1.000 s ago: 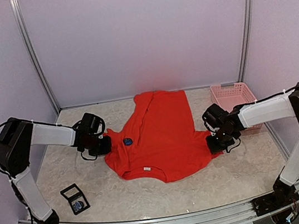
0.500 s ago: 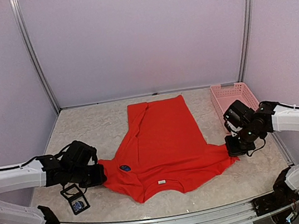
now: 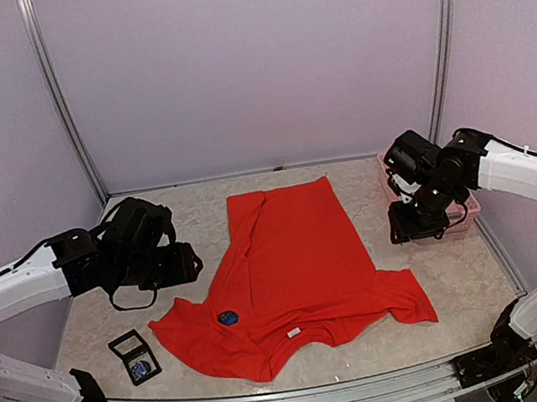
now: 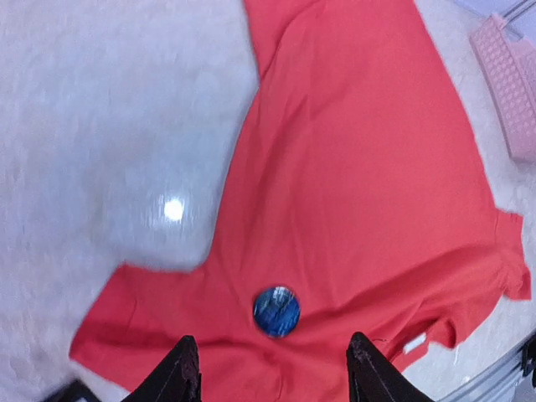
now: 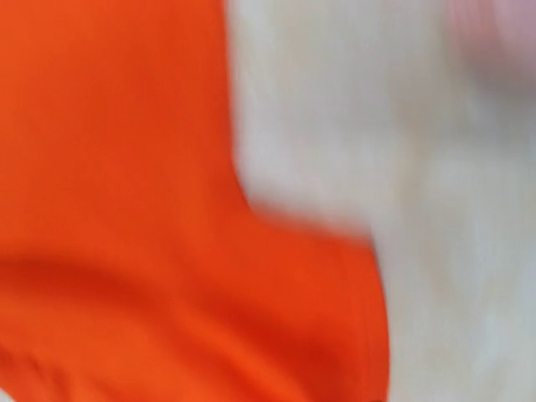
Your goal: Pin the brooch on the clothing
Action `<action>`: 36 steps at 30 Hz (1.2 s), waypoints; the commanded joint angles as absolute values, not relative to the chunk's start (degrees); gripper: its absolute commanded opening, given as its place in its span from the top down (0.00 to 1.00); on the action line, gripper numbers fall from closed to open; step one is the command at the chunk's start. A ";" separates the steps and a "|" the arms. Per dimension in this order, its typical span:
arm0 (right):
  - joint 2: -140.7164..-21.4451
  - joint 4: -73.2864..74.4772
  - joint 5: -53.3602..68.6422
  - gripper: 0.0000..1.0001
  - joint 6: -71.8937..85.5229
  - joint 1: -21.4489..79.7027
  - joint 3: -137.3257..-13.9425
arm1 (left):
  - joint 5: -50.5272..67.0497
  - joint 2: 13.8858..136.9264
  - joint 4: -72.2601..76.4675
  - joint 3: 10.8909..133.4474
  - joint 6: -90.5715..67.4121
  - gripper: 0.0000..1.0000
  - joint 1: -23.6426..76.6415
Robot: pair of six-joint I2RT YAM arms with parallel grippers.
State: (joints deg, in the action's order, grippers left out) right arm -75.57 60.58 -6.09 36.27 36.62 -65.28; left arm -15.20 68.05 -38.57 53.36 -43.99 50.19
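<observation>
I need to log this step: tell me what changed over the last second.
Both arms dragged the shirt toward the near edge and spread it flat, the brooch riding along on it. Then the left gripper and right gripper let go of the sleeves and pulled away toward the back; both now hang clear of the cloth. The small black box at the front left stayed put.

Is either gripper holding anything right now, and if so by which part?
Nothing is held. The left gripper hangs open over the red T-shirt with nothing between its fingers. The right gripper is clear of the fabric. The blue brooch sits on the shirt.
</observation>
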 commanded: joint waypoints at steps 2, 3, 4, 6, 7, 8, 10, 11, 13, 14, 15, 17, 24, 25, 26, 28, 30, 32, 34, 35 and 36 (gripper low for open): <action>-91.84 46.32 -11.10 0.54 19.18 35.36 -80.95 | -7.17 82.93 -20.35 65.47 -23.35 0.44 40.74; -95.69 44.68 -10.44 0.57 17.37 34.19 -84.63 | -6.46 87.37 -18.68 69.10 -20.72 0.43 39.95; -99.87 43.10 -9.27 0.60 15.17 32.87 -88.88 | -5.50 91.06 -18.39 73.42 -18.33 0.42 39.29; -107.48 40.14 -8.60 0.64 11.80 31.13 -96.26 | -3.32 101.76 -20.22 83.95 -12.98 0.42 38.13; -111.47 38.91 -7.51 0.66 10.40 30.05 -99.87 | -2.78 107.39 -21.43 89.80 -11.46 0.42 37.69; -115.10 38.43 -6.03 0.69 9.68 28.99 -103.27 | -2.26 114.15 -22.73 95.16 -10.33 0.42 37.18; -122.58 37.77 -3.31 0.76 8.82 27.00 -110.18 | -1.16 123.12 -25.73 106.11 -8.91 0.42 36.03; -125.76 37.42 -1.68 0.78 8.73 26.04 -113.72 | -0.72 126.62 -27.09 110.88 -8.40 0.42 35.36; -131.44 36.36 1.37 0.81 8.32 24.67 -118.18 | -1.67 134.96 -29.37 120.57 -7.66 0.42 34.37; -134.12 36.14 2.82 0.82 8.19 24.21 -120.04 | -2.03 138.59 -30.50 124.73 -6.93 0.41 33.96; -136.52 36.13 3.94 0.82 8.02 23.96 -121.84 | -2.23 142.79 -31.47 129.89 -6.14 0.40 33.67; -140.35 35.87 4.84 0.85 7.78 23.60 -124.14 | -3.39 147.86 -32.96 135.42 -5.11 0.39 33.19; -146.92 35.00 5.22 0.90 9.42 22.90 -122.78 | -5.34 154.61 -32.20 135.38 -5.63 0.53 32.43; -146.95 34.59 5.13 0.90 9.84 22.78 -121.86 | -5.83 154.80 -32.05 134.95 -5.74 0.61 32.43; -146.93 34.21 4.98 0.91 10.23 22.70 -121.07 | -6.16 154.93 -32.00 134.72 -5.90 0.71 32.38; -146.67 33.85 4.37 0.92 10.96 22.34 -119.75 | -6.57 154.59 -31.84 133.91 -6.69 0.93 31.98; -146.25 33.48 3.53 0.93 11.56 21.92 -118.46 | -6.64 152.61 -30.04 131.17 -7.88 1.00 31.21; -145.89 33.16 3.33 0.93 11.78 21.25 -117.08 | -4.42 149.31 -26.34 125.98 -9.40 1.00 29.78; -145.91 33.09 3.23 0.93 11.70 20.79 -116.41 | -1.98 144.46 -22.16 119.87 -11.76 1.00 27.72; -145.94 33.06 3.35 0.94 11.50 20.63 -116.30 | -1.17 142.09 -20.33 116.82 -12.87 1.00 26.61; -146.05 33.13 3.29 0.94 11.34 20.53 -116.33 | -0.76 139.57 -18.94 114.27 -14.24 1.00 25.34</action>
